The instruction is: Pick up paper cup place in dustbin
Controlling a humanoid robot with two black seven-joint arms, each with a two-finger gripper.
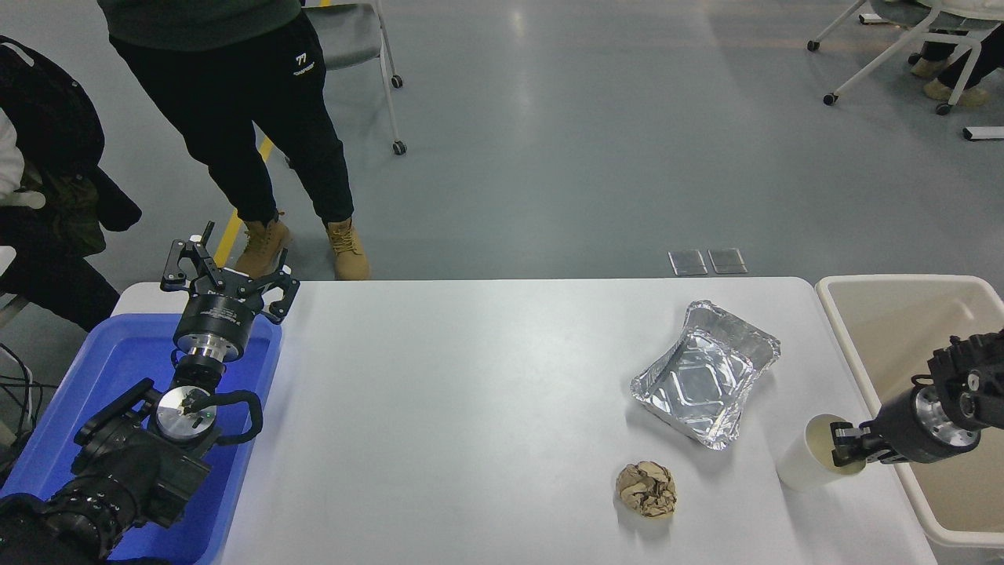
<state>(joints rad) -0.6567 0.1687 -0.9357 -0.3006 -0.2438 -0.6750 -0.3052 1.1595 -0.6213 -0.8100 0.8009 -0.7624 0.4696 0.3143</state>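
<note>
At the right pincer:
Tabletop [486, 408]: beneath it, white.
Dustbin [878, 314]: just behind it, past the tabletop's right edge.
Right pincer [845, 451]: clenched on the cup's rim.
Paper cup [804, 467]: grasped, tilted, at the tabletop's right edge.
Left pincer [227, 271]: far off left, released.

Print is showing on the left gripper's body and on a person's black trousers [259, 118] at the table's far side: a small white "77" is sitting on the trousers' thigh, with a line of tiny lettering under it that is staying too small to read.
</note>
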